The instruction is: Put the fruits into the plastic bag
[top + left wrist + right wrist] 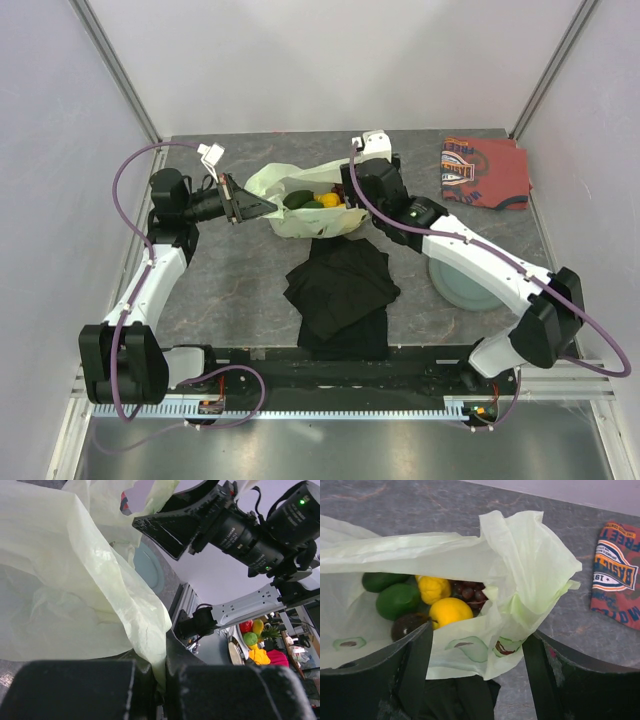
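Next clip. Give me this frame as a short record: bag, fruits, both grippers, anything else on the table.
bag: plastic bag lying on the table, mouth open
fruits: inside the bag: green fruits, yellow fruits, grape bunch, dark maroon fruit
left gripper: shut on the bag's edge
right gripper: open, fingers either side of the bag's near rim
other: black cloth, patterned cloth, plate partly under the right arm

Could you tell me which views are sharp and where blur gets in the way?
Top external: evenly lit, sharp, soft shadows. Left wrist: the bag, pale and bright, fills the left; jaws a dark blur at the bottom. Right wrist: fruits crisp inside the bag; jaws dark, slightly soft.
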`<state>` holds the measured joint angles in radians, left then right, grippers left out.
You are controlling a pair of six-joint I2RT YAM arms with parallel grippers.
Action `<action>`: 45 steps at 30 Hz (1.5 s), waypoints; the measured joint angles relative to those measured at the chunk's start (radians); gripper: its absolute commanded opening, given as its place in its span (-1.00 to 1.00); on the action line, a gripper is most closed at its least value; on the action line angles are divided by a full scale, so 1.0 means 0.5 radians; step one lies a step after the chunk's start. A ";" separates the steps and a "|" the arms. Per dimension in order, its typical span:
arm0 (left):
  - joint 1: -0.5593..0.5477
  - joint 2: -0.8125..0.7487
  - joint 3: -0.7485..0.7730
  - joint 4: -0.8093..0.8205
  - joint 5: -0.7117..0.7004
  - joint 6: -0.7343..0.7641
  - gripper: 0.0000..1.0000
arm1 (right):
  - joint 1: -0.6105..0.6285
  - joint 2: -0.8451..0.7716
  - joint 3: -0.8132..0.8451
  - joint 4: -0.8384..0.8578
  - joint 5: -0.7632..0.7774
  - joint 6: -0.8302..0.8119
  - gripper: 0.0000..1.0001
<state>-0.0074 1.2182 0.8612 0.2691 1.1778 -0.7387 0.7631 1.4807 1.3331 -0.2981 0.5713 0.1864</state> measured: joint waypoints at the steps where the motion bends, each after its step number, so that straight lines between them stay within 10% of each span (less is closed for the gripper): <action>1: 0.000 0.004 0.000 -0.006 -0.001 0.001 -0.97 | -0.017 0.020 0.007 -0.006 0.018 -0.001 0.56; 18: 0.000 0.034 0.015 -0.107 -0.043 0.054 -0.97 | -0.026 -0.209 -0.007 0.003 0.166 0.009 0.57; 21: 0.000 0.037 0.016 -0.109 -0.044 0.060 -0.97 | -0.030 -0.192 -0.035 -0.005 0.185 0.022 0.31; 24: 0.000 0.039 0.018 -0.110 -0.047 0.062 -0.97 | -0.043 -0.134 -0.037 -0.007 0.174 0.028 -0.69; 27: 0.000 0.043 0.021 -0.110 -0.052 0.075 -0.97 | -0.063 -0.076 -0.040 -0.011 0.149 0.036 -1.00; 45: 0.068 0.391 0.808 -0.146 -0.508 0.076 -0.97 | -0.451 0.250 1.003 -0.053 -0.220 -0.211 -1.00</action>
<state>0.0265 1.4136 1.2652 0.1959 0.9237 -0.7006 0.5377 1.6058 1.8343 -0.3244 0.4614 0.0811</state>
